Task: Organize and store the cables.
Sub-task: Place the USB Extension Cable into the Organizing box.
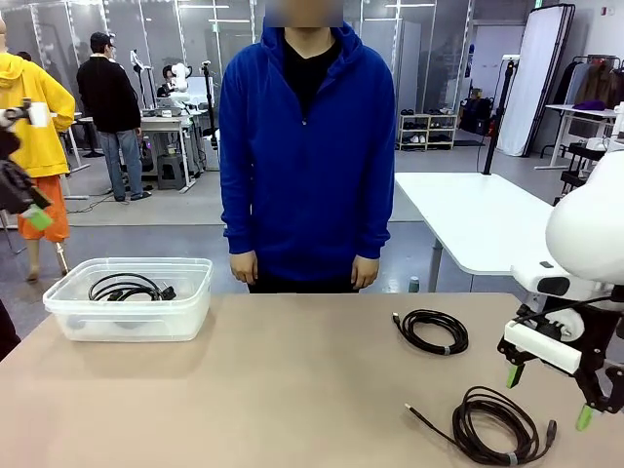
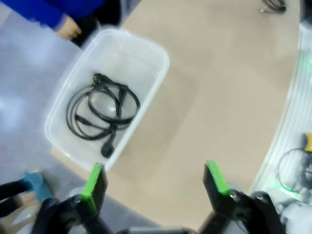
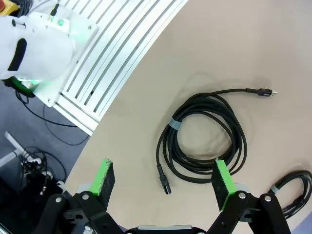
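Four black cables show. Two coils lie in the clear plastic bin (image 1: 132,322) at the table's left; my left gripper (image 2: 153,180) hovers open high up and left of it, and from there I see the same coils (image 2: 114,88) in the bin (image 2: 156,53). A small coil (image 1: 458,337) rests on the table's right side. A larger coil (image 1: 466,429) with loose plug ends lies near the front right. My right gripper (image 1: 548,396) hangs open just right of it, and the coil (image 3: 174,124) sits between and beyond its green pads (image 3: 103,176), untouched.
A person in a blue hoodie (image 1: 307,146) stands at the far edge, hands down. The small coil's edge (image 3: 292,192) is at the right wrist view's lower right. My right arm's white base (image 3: 39,44) and slatted table edge show at the right wrist view's upper left. Bare tabletop (image 1: 292,390) spans the middle.
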### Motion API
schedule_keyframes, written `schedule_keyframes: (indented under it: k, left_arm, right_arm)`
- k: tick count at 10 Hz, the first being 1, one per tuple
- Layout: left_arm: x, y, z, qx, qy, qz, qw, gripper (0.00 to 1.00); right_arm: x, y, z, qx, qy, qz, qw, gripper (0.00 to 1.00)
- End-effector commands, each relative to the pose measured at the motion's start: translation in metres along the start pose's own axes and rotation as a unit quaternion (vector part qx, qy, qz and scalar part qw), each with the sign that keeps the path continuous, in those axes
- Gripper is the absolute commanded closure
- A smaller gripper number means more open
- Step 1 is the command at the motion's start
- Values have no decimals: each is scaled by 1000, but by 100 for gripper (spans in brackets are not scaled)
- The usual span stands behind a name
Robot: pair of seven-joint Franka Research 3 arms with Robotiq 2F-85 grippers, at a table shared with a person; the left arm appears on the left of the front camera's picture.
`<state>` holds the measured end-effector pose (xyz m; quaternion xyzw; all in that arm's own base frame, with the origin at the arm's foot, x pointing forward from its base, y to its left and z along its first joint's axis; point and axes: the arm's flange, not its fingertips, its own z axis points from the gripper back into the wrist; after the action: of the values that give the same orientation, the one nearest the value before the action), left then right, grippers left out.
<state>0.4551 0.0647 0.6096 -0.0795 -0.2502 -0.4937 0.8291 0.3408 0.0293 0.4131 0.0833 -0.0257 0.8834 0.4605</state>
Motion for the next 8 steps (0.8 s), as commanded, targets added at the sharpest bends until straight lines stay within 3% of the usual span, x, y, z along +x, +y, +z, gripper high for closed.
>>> schedule_keyframes:
  k: [1,5,8]
  left_arm:
    - [-33,-44,-9,54,-40,-25,997,0]
    - [-62,-79,-1,73,-66,-29,995,0]
    - [-62,-79,1,63,-65,-23,996,0]
  right_arm:
    - [0,-3,-18,16,15,16,1000,0]
    - [18,-24,-46,68,36,31,997,0]
    - [31,-18,-55,51,40,0,998,0]
